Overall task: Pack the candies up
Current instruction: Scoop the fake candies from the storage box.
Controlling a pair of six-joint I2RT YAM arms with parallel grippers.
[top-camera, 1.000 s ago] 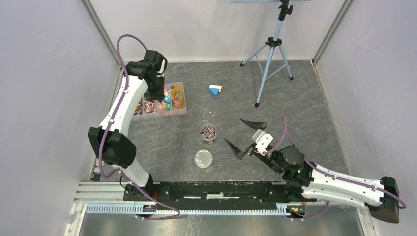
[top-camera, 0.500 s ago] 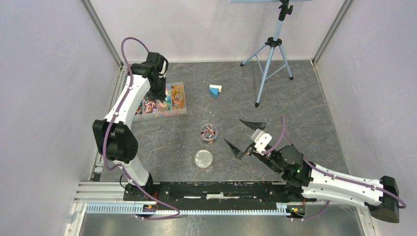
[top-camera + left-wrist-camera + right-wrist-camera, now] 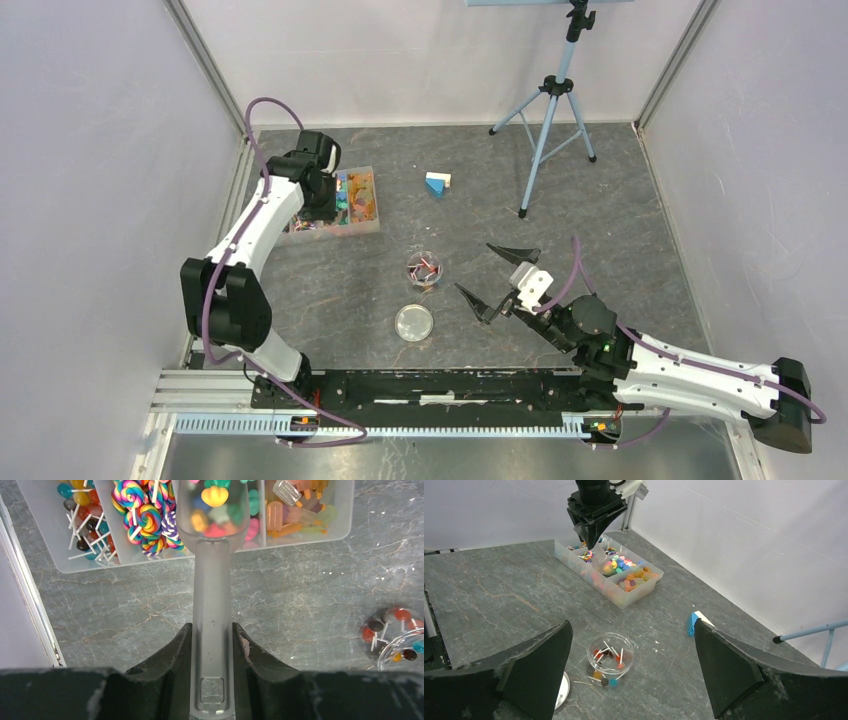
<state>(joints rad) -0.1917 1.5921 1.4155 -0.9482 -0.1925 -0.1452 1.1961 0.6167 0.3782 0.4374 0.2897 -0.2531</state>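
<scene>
My left gripper (image 3: 212, 630) is shut on the handle of a translucent scoop (image 3: 212, 595). The scoop's bowl hangs over a middle compartment of the clear divided tray (image 3: 300, 537) and is empty. Seen from above, the left gripper (image 3: 322, 203) stands over that tray (image 3: 372, 228), which is full of lollipops, small sweets and gummies. A small clear jar (image 3: 425, 268) with a few lollipops stands mid-table. My right gripper (image 3: 478, 268) stays open just to the right of it, nothing between its fingers, the jar (image 3: 610, 654) ahead of it.
A round lid (image 3: 414, 322) lies in front of the jar. A blue-and-white block (image 3: 437, 183) sits at the back middle. A tripod (image 3: 548, 110) stands at the back right. Walls enclose the table.
The left arm has shifted its elbow and lowered its wrist toward the tray, scoop still held. The right arm has not moved.
</scene>
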